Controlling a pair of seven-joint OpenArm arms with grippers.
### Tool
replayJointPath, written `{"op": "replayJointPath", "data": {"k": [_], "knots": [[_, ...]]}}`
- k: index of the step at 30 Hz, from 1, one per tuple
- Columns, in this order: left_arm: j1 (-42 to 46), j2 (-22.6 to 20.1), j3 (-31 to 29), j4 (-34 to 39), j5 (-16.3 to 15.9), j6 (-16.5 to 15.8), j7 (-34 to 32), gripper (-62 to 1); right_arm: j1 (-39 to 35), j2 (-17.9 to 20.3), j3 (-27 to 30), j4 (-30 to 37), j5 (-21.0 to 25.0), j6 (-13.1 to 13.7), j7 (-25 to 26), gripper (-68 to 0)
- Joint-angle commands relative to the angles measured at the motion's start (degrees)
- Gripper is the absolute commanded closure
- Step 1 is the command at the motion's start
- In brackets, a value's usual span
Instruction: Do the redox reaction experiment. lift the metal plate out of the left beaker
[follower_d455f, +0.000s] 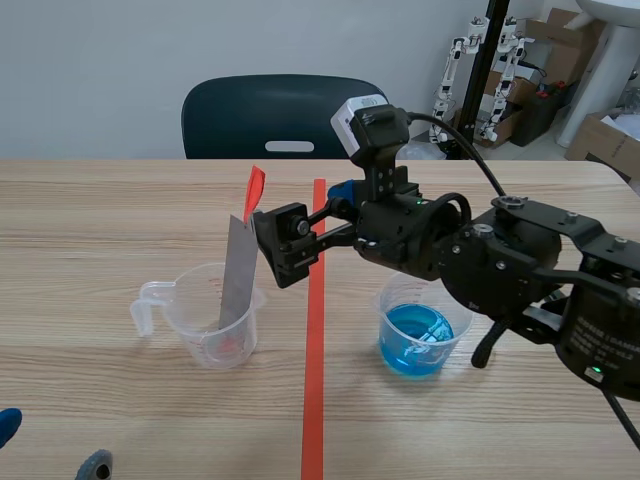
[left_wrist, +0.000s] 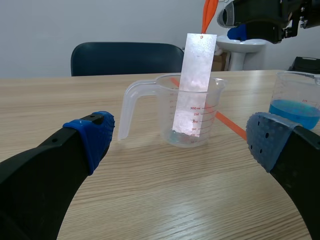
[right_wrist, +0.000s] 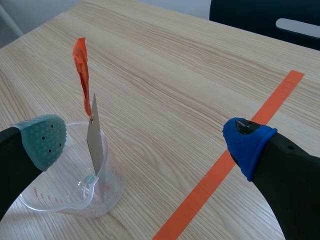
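Metal plate (follower_d455f: 238, 272) leans in the left beaker (follower_d455f: 210, 320) as the right end effector (follower_d455f: 285, 245), jaws spread wide, hangs beside its top and should close squarely before lifting straight up.

Obstacle: thin grey metal plate (follower_d455f: 238, 275) with an orange tag (follower_d455f: 254, 192), leaning upright in a clear plastic handled beaker (follower_d455f: 195, 322).
Free: air above the tag; my right gripper (follower_d455f: 312, 222), fingers spread, stands just beside it.
Obstacle: a beaker of blue liquid (follower_d455f: 418, 335) under my right arm.
Free: bare wooden table (follower_d455f: 90, 230) between my left gripper (follower_d455f: 50, 447) and the handled beaker.
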Motion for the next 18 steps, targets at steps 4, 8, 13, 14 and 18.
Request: {"op": "replayJointPath", "data": {"k": [4, 8, 13, 14, 18], "knots": [[0.24, -0.02, -0.42, 0.44, -0.17, 0.09, -2.62, -55.5, 2.47, -1.99, -1.11, 0.17, 0.44, 0.02, -0.24, -67.9], [0.24, -0.02, -0.42, 0.44, -0.17, 0.09, -2.62, -55.5, 3.13, -3.30, -2.23, 0.17, 0.44, 0.02, -2.10, -67.9], [0.24, -0.02, -0.42, 0.44, -0.17, 1.70, -2.62, -55.5, 3.23, -4.20, -2.78, 0.17, 0.44, -1.46, -2.56, -67.9], [0.24, -0.02, -0.42, 0.44, -0.17, 2.38, -2.62, -55.5, 3.23, -4.20, -2.91, 0.17, 0.61, -1.84, -2.51, -67.9], [0.24, -0.02, -0.42, 0.44, -0.17, 3.08, -2.62, -55.5, 3.28, -4.22, -2.93, 0.17, 2.14, -2.99, -2.47, -56.8]]}}
